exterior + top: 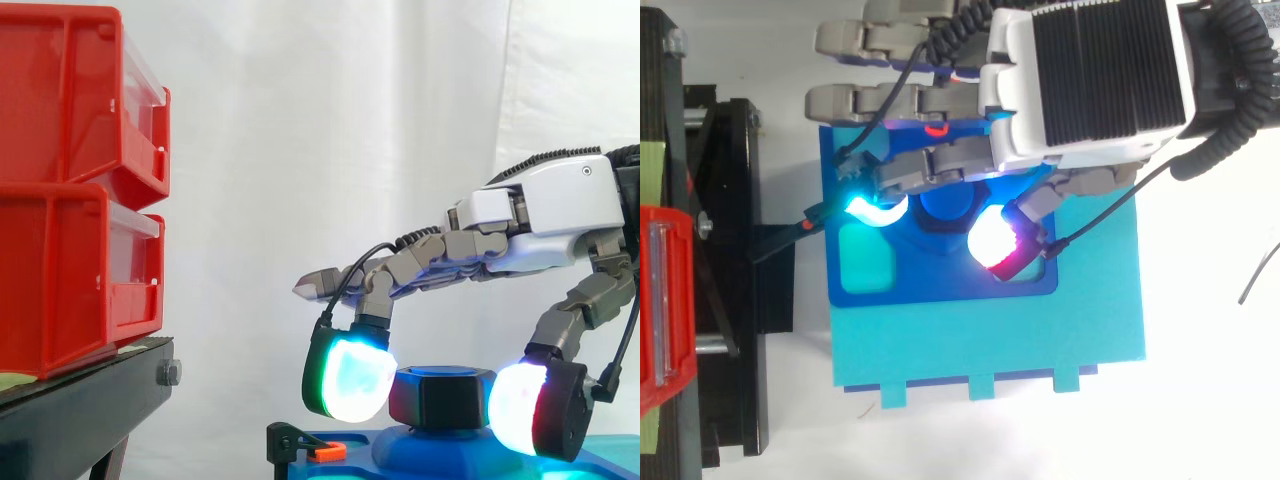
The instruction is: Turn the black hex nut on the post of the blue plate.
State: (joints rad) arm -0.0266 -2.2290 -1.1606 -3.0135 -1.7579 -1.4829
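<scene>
Robot hand (556,203) above blue plate (940,286), finger and thumb pads pinching black hex nut (443,397)

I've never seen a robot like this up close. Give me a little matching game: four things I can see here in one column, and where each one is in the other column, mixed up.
Things
1. black hex nut
2. red bins
3. blue plate
4. hand

Places
A. stacked on the black stand at the side view's left
B. pinched between two glowing pads
C. reaching in from the side view's right, fingers curled down
D. lying flat beneath the nut

Pairs: 1-B, 2-A, 3-D, 4-C
</scene>
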